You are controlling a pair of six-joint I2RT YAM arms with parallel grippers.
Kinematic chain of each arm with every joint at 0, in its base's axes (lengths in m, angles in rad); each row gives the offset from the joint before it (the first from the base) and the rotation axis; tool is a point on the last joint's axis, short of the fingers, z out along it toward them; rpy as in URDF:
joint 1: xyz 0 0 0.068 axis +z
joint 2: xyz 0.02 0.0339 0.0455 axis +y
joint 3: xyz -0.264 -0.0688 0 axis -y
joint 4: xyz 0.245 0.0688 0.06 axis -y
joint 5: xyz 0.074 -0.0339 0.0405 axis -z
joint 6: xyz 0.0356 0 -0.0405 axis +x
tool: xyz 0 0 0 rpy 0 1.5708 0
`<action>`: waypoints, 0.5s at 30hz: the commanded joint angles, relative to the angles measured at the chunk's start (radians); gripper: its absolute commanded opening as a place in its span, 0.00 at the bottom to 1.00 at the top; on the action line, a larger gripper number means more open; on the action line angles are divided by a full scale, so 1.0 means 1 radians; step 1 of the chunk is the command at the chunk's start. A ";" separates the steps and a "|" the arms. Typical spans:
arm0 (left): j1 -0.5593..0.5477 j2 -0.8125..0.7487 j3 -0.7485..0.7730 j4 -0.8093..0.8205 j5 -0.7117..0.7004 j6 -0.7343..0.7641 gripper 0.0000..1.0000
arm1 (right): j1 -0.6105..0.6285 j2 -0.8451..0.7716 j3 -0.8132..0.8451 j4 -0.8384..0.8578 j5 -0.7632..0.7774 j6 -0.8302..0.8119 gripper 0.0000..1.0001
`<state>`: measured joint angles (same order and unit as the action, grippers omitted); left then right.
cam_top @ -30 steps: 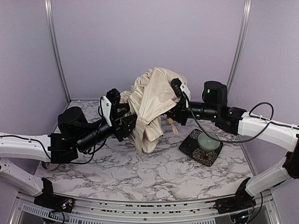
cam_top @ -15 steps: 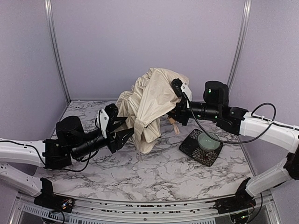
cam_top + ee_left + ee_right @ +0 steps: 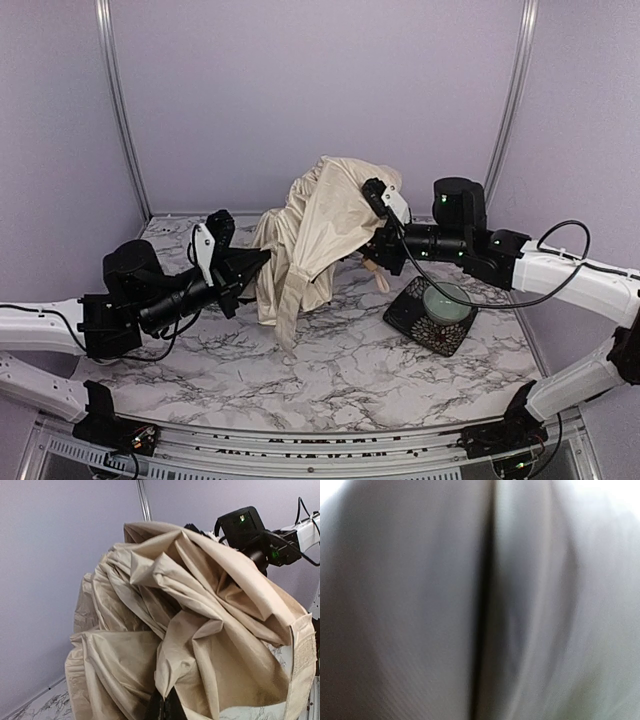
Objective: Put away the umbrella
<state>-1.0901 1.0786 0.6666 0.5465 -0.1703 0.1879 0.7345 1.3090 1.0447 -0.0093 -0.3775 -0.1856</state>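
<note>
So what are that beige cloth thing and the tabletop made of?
The umbrella canopy looks like thin woven synthetic cloth, matte beige: it creases sharply and hangs in folds. The table top looks like marble, white with grey veins, though it may be printed laminate.

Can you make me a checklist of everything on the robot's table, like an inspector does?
Surface: marble-patterned table, bare at the front.
Job's things: cream umbrella, fabric loose and bunched, held up between the two arms and not yet folded; its tan handle pokes out below.
Clutter: black patterned tray with a pale green bowl on it, right of the umbrella.
Grippers: left gripper shut on a fold of the fabric; right gripper buried in the fabric, jaws hidden.
Cables: black cable loops along the right arm, above the tray.
Surroundings: lilac walls, metal posts in the back corners.
</note>
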 commanded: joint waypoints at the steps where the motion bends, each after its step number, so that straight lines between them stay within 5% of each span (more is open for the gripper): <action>1: 0.043 -0.120 0.009 0.058 0.029 0.010 0.00 | 0.034 -0.004 0.004 -0.011 0.049 -0.073 0.00; 15: 0.101 0.121 0.062 0.156 0.268 -0.128 0.00 | 0.074 -0.040 0.036 0.031 -0.033 -0.068 0.00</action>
<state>-0.9894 1.1530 0.6983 0.6170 0.0174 0.1135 0.8005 1.3106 1.0275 -0.0517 -0.3737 -0.2569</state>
